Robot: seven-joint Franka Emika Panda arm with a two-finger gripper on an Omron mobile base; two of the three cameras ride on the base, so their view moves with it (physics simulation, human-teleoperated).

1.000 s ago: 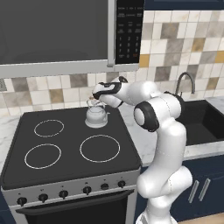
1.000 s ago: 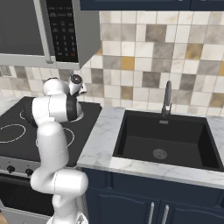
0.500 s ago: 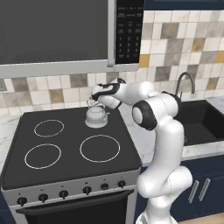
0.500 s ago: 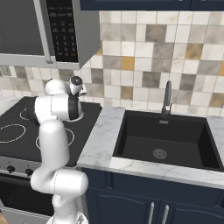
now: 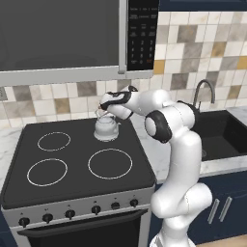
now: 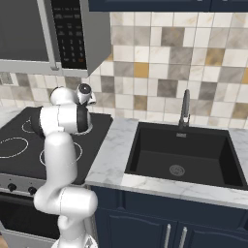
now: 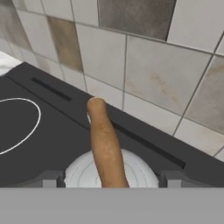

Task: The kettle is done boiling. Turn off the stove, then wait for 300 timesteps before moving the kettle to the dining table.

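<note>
Since a second ago the gripper (image 5: 103,110) has barely shifted, poised at the kettle (image 5: 106,128) handle (image 7: 103,144). Squat and silver-grey, the kettle sits on the stove's (image 5: 77,164) back right burner, near the tiled wall. Its brown handle arches over the lid between the finger tips (image 7: 52,179) (whether they touch it I cannot tell), running toward the wall. Front burners and counter (image 6: 114,160) lie open.

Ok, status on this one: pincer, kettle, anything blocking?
Pincer at kettle handle, fingers straddling it, grip not confirmed. Kettle on stove's back right burner. Nothing blocking.
</note>
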